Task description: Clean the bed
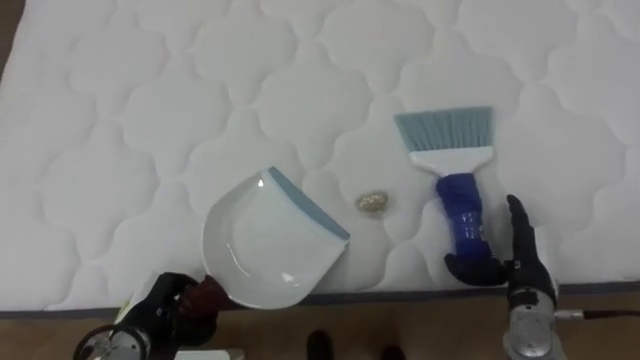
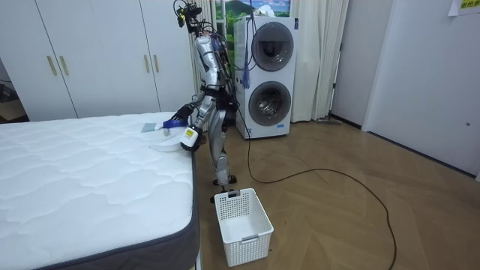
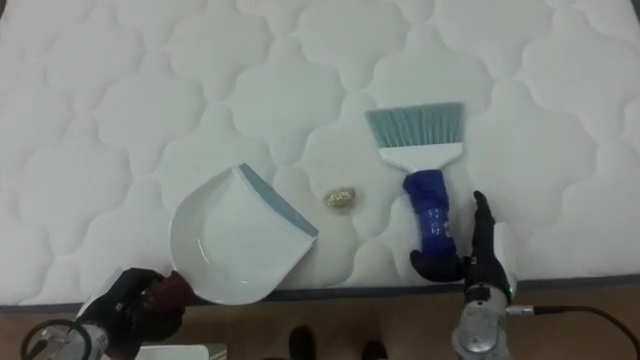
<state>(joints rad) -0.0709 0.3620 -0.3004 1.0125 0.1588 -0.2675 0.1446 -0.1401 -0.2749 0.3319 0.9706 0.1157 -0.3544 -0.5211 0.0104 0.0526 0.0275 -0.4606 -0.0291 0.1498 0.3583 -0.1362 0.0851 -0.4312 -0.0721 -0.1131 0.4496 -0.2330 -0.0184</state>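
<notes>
Beside the bed [image 2: 90, 180] in the room view, a white basket [image 2: 251, 246]

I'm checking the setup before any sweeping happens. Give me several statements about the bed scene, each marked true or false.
1. The scrap lies between the dustpan and the brush. True.
2. The scrap is already in the dustpan. False: it lies on the mattress, just off the pan's lip.
3. The brush's bristles point away from the robot. True.
4. The white basket stands on the mattress. False: it stands on the floor beside it.
5. The left hand holds the dustpan's handle. True.
</notes>
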